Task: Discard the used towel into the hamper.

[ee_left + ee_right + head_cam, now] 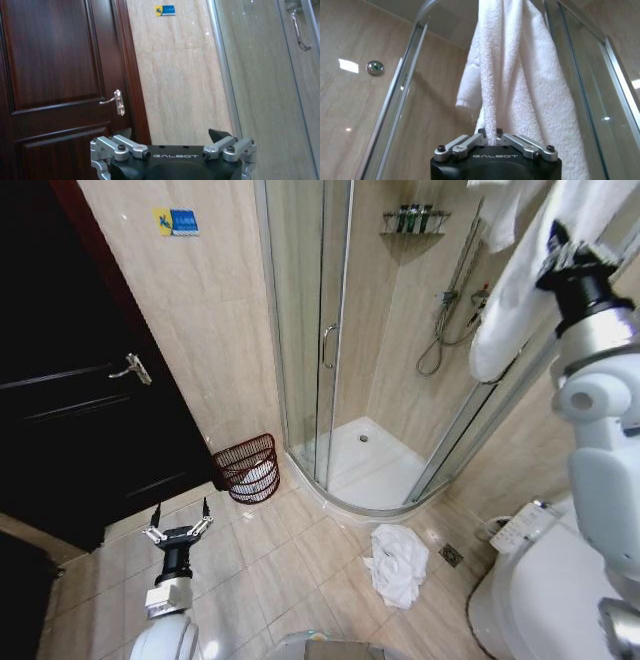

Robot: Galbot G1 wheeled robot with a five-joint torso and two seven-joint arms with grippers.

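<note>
Our right gripper is clamped on a fold of the hanging towel beside the shower glass; soft, light, probably drapes. Left gripper spread, low near the hamper.

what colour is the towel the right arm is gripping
White, plain terry; the towel shows best in the right wrist view, pinched in the right tool.

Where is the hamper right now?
In the head view the hamper stands on the floor against the wall, between the dark door and the shower enclosure, ahead of the left end effector.
</note>
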